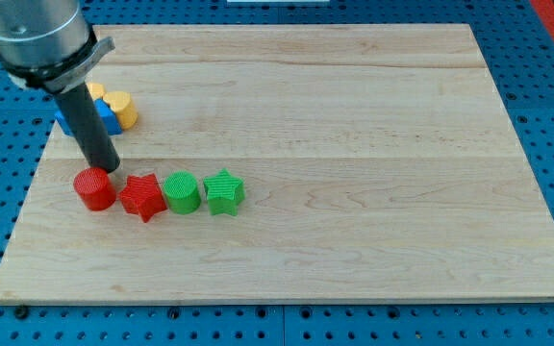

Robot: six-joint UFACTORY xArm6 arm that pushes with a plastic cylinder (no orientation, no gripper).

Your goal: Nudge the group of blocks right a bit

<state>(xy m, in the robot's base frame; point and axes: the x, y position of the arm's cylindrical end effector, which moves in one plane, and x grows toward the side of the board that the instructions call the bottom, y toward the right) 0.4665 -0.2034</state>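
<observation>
Near the board's left edge, my tip (107, 170) grips nothing and hovers just behind the red cylinder (94, 188). Rightward run the red star (143, 196), green cylinder (181, 192) and green star (224, 191). Blue and yellow blocks (113, 109) sit toward the top-left corner.

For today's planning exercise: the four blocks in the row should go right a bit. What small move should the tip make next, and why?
Probably slide my tip to the left side of the red cylinder, then push right: the red star, green cylinder and green star line up beyond it.
</observation>
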